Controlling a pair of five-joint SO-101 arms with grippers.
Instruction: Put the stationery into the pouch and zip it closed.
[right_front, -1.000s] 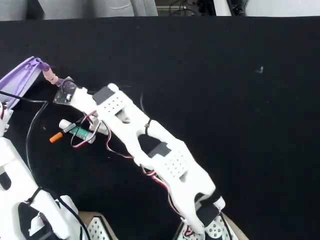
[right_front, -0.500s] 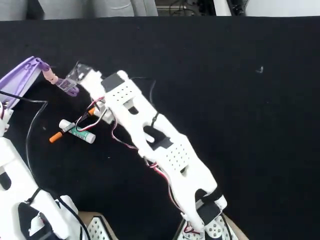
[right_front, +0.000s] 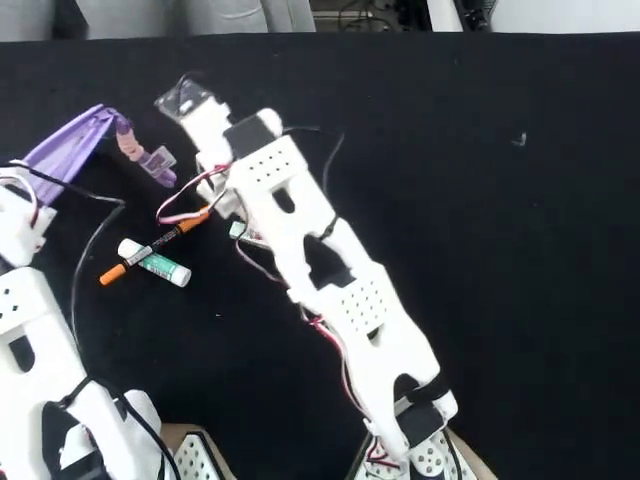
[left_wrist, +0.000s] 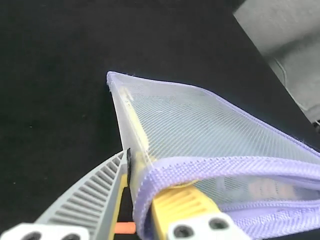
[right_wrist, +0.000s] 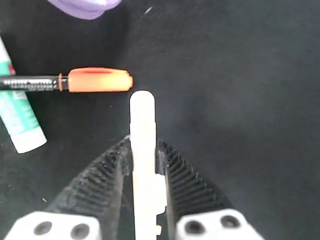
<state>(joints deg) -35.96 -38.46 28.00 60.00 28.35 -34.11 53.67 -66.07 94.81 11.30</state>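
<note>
The purple mesh pouch (right_front: 78, 140) hangs at the far left of the table, its edge pinched in my shut left gripper (left_wrist: 137, 200); up close the pouch (left_wrist: 200, 135) shows a purple zip band. Something pink shows through the mesh at its right end. My right gripper (right_wrist: 144, 142) is shut on a white stick (right_wrist: 142, 115) and hovers just past the orange-capped pen (right_wrist: 97, 80) and the green-and-white glue stick (right_wrist: 19, 125). From above, the pen (right_front: 150, 248) lies across the glue stick (right_front: 157, 264) on the mat, left of the right arm (right_front: 285, 205).
A black mat covers the table. A black cable (right_front: 85, 250) loops from the left arm (right_front: 30, 330) near the pen. The right arm's red and white wires (right_front: 190, 200) hang over the pen's far end. A corner of the pouch (right_wrist: 85, 5) lies beyond the pen.
The right arm has swung away from the glue stick, toward the far side and right. The left arm has shifted the pouch a little to the right.
</note>
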